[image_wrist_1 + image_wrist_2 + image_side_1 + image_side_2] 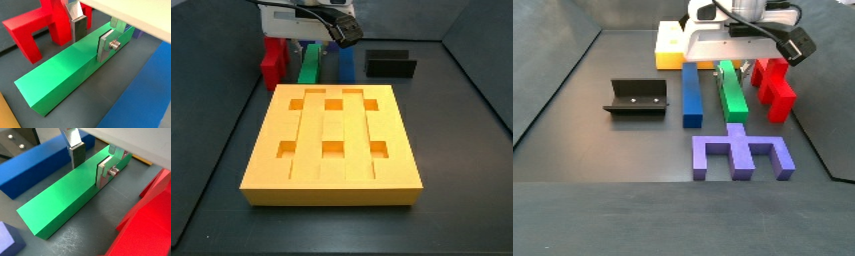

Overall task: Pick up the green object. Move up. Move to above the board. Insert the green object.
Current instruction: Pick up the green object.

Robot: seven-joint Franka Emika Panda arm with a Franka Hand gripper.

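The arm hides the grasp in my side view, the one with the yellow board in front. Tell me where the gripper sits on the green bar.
Observer: In both wrist views the gripper straddles the green bar near its middle, a finger along each long side.
Operator: Confirm it is clamped.
Observer: The pads look against its sides; a squeeze I cannot tell.
Operator: Report what else I miss.
Observer: A purple comb-shaped piece lies on the floor past one end of the bar.
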